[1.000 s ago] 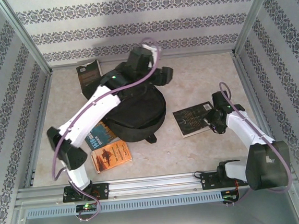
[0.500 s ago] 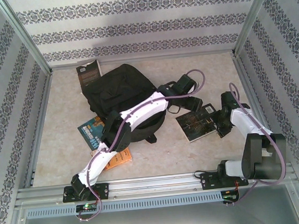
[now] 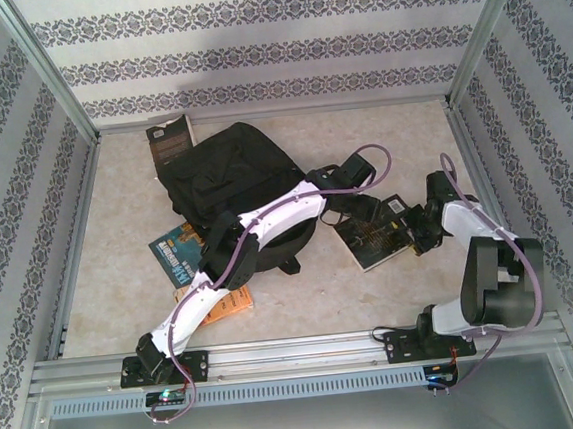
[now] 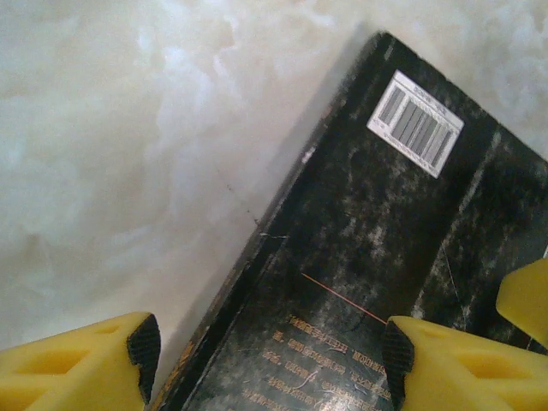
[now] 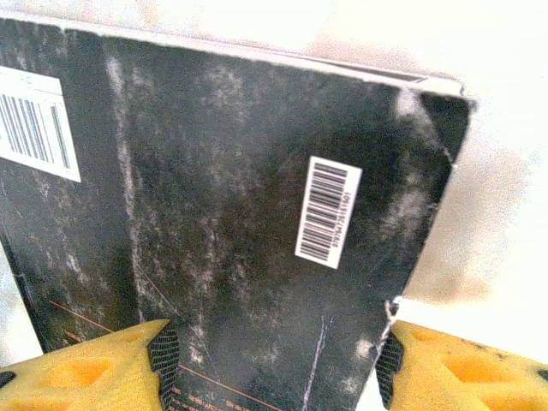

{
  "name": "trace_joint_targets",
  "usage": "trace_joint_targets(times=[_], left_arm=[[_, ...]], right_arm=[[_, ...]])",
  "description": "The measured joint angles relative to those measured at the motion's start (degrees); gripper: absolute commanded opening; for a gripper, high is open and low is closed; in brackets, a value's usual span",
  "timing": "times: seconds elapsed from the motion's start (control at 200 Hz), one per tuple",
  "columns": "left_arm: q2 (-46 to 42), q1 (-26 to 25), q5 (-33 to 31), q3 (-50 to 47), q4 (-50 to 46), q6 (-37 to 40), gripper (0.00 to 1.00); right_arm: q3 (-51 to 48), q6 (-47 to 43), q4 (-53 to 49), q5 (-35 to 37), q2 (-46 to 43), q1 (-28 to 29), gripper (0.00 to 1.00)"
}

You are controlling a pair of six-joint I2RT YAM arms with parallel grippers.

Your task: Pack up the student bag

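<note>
The student bag (image 3: 231, 177), a black fabric backpack, lies at the table's centre-left. Just right of it a black book (image 3: 372, 239) lies flat, back cover up with a white barcode label (image 4: 415, 123). My left gripper (image 3: 363, 210) reaches across the bag's lower edge and hovers open over the book's left edge (image 4: 270, 351), one finger (image 4: 90, 364) above the table and the other (image 4: 445, 364) above the cover. At the book's right end my right gripper (image 3: 415, 227) also stands open (image 5: 274, 364), its fingers straddling the cover near a torn corner (image 5: 390, 312).
A dark book (image 3: 170, 141) lies by the back-left corner beside the bag. A blue book (image 3: 173, 255) and an orange book (image 3: 232, 302) lie under the left arm at the front left. Patterned walls enclose the table (image 3: 380, 136).
The left arm swung from the bag's top over to the black book. The right gripper opened at the book's right end.
</note>
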Motion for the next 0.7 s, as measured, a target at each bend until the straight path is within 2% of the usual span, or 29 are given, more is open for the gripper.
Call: trace_joint_targets(times=[0.225, 0.4, 0.545, 0.7], left_arm=[[-0.04, 0.07, 1.29, -2.89, 0.22, -1.16, 0.66], [-1.86, 0.66, 2.62, -6.54, 2.32, -2.21, 0.65], [-4.72, 1.07, 4.2, -11.78, 4.52, -3.5, 0.63], [-5.33, 1.55, 5.6, -13.18, 5.46, -4.5, 0.62]], right_arm=[[3.69, -2.93, 3.08, -3.28, 4.09, -0.59, 0.64], [6.97, -5.14, 5.49, -8.61, 9.33, -1.6, 0.65], [7.39, -6.99, 5.31, -9.6, 9.64, -1.6, 0.65], [6.6, -7.69, 5.77, -9.84, 9.62, -1.62, 0.62]])
